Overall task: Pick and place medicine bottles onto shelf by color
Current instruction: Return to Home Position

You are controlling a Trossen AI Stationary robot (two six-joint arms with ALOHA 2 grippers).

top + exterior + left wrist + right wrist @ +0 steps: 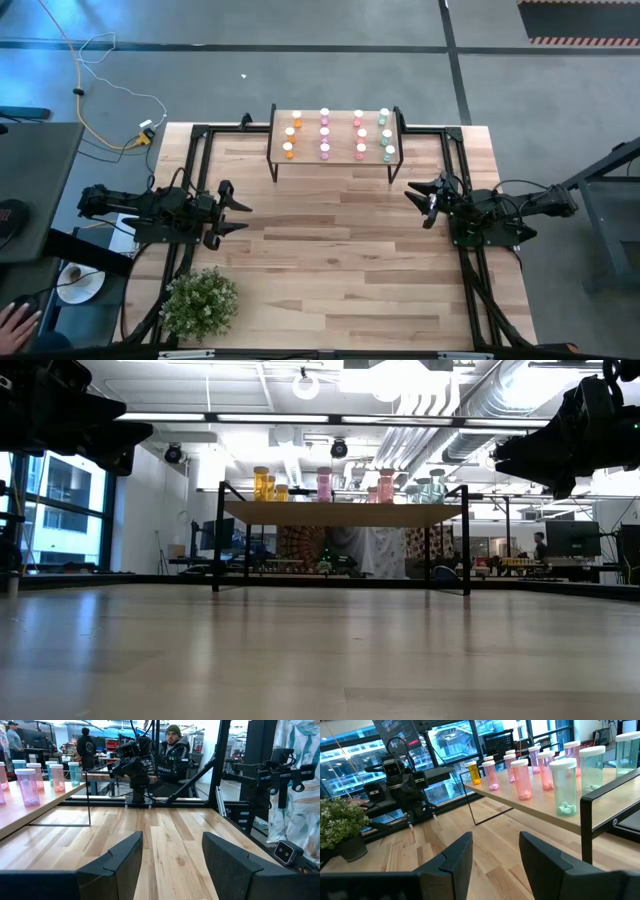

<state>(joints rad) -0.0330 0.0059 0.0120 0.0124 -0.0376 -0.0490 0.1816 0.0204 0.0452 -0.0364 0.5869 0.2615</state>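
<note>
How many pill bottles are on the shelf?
12, all on the shelf in four rows of three: orange nearest the left arm, then pink, red, and pale green nearest the right arm. None hidden.

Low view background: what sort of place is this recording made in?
Probably an open robotics lab or workshop: exposed ceiling ducts, a monitor, and a seated person beyond the table.

Facing each other from opposite sides: left gripper (pixel 241 216), right gripper (pixel 419 203); both raised, fingers (pixel 122 862) parted, empty.
</note>
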